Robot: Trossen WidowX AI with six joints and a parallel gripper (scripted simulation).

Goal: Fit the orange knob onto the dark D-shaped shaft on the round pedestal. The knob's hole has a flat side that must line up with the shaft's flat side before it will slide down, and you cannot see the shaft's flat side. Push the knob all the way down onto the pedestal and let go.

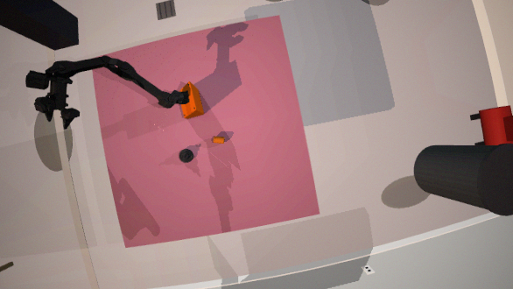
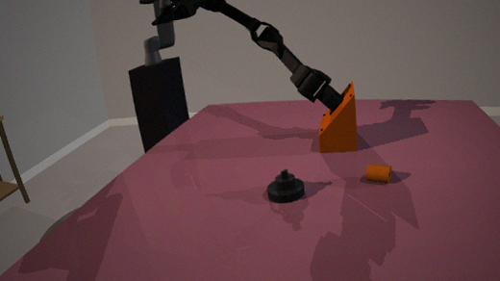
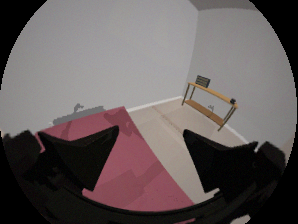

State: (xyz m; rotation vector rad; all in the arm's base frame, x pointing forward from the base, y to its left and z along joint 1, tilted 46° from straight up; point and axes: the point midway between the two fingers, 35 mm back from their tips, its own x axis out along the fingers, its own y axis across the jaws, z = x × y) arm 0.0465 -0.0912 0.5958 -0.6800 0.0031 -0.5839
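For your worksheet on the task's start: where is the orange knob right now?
In the exterior view the knob lies on its side on the pink table, right of the pedestal, apart from it.

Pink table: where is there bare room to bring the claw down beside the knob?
Bare stretches lie right of the orange knob and along the near edge of the pink table. It is tighter between the knob, pedestal and orange wedge mount. The open claw hangs off the table's side.
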